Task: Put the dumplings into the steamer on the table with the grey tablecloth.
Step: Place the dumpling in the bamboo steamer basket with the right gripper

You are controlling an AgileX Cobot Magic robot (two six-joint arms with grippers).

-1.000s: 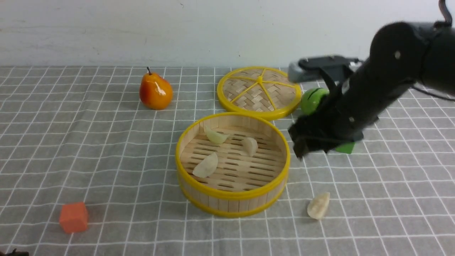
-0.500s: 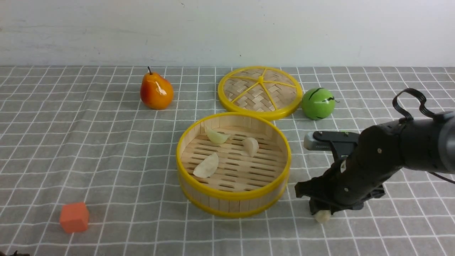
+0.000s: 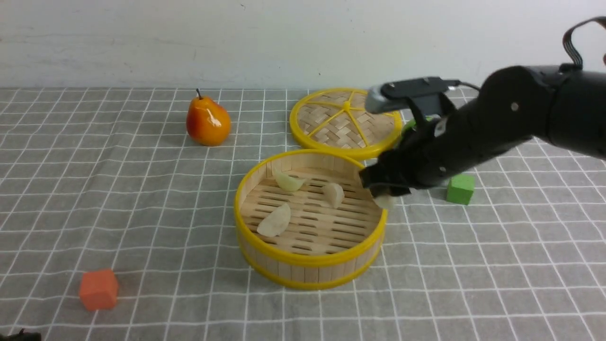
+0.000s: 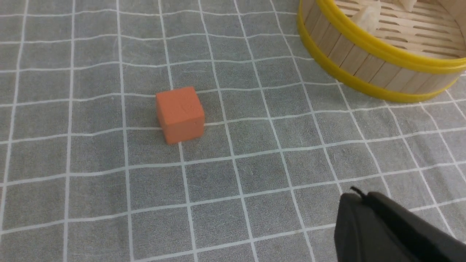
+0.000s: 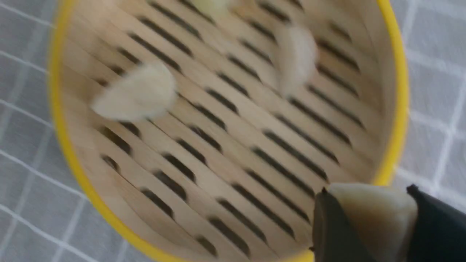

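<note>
The right gripper (image 3: 382, 192) clamps a cream dumpling (image 3: 385, 202) just above the right rim of the bamboo steamer (image 3: 310, 259), where three more dumplings (image 3: 274, 220) lie on the slatted floor. The left gripper (image 4: 358, 207), jaws closed, hangs over the grey tablecloth (image 3: 142, 203) near an orange cube (image 4: 180, 114). The woven lid (image 3: 345, 121) lies just behind the steamer.

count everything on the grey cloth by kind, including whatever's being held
dumplings: 4 (three in the steamer, one held in the right end effector)
steamer: 1
woven lid: 1
pear: 1
cubes: 2 (orange, green)
green thing mostly hidden behind the right arm: 1
total: 10
</note>
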